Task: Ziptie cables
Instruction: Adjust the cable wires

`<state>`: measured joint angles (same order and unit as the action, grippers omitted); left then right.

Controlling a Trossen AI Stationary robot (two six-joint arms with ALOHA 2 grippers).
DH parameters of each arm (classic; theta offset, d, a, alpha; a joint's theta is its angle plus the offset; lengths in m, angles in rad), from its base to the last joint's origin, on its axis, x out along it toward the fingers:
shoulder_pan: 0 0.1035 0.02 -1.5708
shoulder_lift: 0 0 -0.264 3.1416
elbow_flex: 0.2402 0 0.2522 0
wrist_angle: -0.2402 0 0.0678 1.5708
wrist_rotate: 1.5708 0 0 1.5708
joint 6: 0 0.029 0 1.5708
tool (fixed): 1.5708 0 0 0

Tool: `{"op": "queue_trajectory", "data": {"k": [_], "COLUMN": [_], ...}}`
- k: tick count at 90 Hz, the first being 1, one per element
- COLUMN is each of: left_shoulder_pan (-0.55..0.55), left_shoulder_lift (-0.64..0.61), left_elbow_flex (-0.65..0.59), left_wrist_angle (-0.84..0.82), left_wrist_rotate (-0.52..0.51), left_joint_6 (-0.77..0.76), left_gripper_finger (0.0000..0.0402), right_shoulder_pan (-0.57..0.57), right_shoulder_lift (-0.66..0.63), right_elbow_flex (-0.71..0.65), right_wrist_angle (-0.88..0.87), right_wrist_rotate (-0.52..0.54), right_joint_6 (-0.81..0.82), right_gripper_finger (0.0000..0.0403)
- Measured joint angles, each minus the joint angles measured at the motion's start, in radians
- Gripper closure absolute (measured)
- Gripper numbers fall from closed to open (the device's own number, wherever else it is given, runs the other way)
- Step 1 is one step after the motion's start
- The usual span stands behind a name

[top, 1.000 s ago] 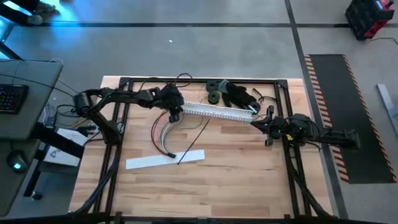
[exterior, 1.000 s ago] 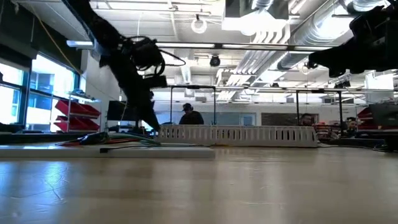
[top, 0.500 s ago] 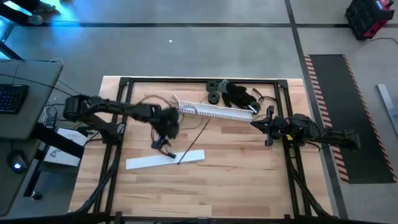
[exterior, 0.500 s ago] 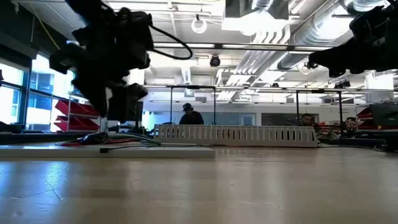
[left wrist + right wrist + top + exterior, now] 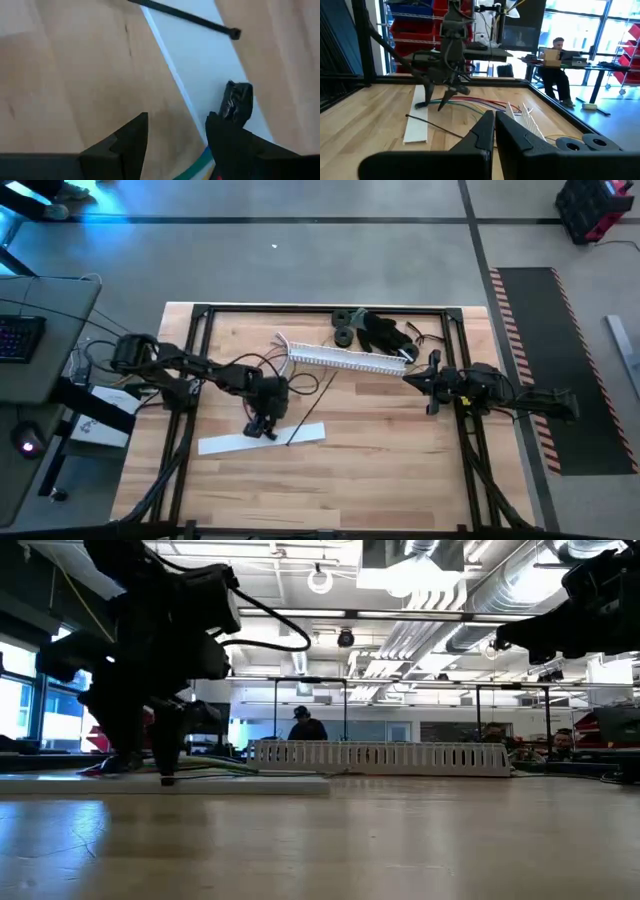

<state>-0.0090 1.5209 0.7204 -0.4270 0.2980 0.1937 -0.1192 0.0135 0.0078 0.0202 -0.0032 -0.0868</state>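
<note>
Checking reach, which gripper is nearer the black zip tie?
Left. The left gripper is beside the black zip tie; the right gripper waits near the table's right edge.

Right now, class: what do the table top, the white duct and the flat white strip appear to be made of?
Table top: pale wood, visible grain and plank seams, slightly glossy.
White duct: probably moulded plastic, regular slotted walls.
Flat white strip: likely plastic, smooth, uniformly white; cannot confirm.
</note>
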Motion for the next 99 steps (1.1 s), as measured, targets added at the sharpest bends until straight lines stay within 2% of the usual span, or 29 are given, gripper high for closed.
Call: {"op": "queue_trajectory", "data": {"k": [16, 27, 45, 67, 75, 93, 99], "left_shoulder_pan": [-0.011, -0.074, -0.171, -0.191, -0.19, -0.162, -0.148], "left_shoulder_lift": [-0.1, -0.129, -0.082, -0.03, -0.029, -0.028, -0.036], "left_elbow_flex": [0.0, -0.019, -0.079, -0.095, -0.096, -0.085, -0.071], "left_wrist_angle": [-0.015, -0.032, 0.049, 0.142, 0.165, 0.187, 0.173], "left_wrist_rotate": [-0.037, -0.035, -0.088, -0.203, -0.211, -0.228, -0.235], "left_joint_6": [-0.056, -0.06, -0.079, -0.158, -0.158, -0.157, -0.157], "left_gripper_finger": [0.0224, 0.0225, 0.0225, 0.0231, 0.0254, 0.0366, 0.0381], "right_shoulder_pan": [0.0, 0.0, 0.0, 0.0, 0.0, 0.0, 0.0], "right_shoulder_lift": [0.0, 0.0, 0.0, 0.0, 0.0, 0.0, 0.0], "right_elbow_flex": [0.0, 0.0, 0.0, 0.0, 0.0, 0.0, 0.0], "right_wrist_angle": [0.0, 0.0, 0.0, -0.001, -0.001, -0.001, 0.0], "right_wrist_rotate": [0.0, 0.0, 0.0, 0.0, 0.0, 0.0, 0.0], "right_joint_6": [0.0, 0.0, 0.0, 0.0, 0.0, 0.0, 0.0], "right_gripper_finger": [0.0403, 0.0403, 0.0403, 0.0403, 0.0403, 0.0403, 0.0403]}}
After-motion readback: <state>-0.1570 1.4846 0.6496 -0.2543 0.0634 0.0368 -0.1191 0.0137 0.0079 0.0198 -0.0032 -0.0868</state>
